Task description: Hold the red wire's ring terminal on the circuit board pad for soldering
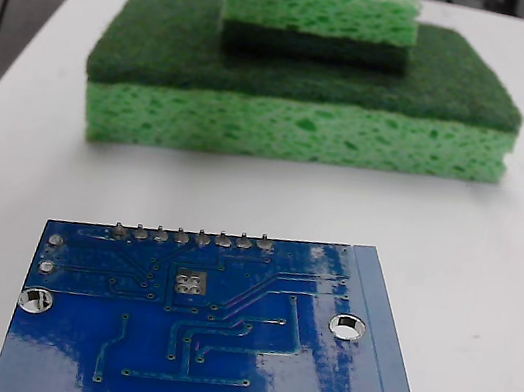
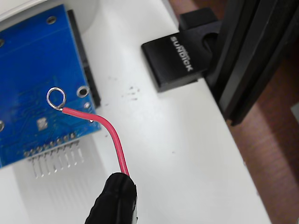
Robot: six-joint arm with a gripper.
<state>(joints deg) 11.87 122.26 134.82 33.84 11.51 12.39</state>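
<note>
Ring terminal (image 2: 55, 98) hangs over circuit board (image 2: 39, 88), short of pad (image 2: 42, 123). My claw's state: cannot tell. Red wire (image 2: 110, 135) could spring sideways.

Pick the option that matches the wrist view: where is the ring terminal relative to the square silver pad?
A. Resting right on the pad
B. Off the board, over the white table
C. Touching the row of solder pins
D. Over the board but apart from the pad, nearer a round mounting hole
D: the ring terminal appears over the circuit board, apart from the pad, near a mounting hole.
</note>
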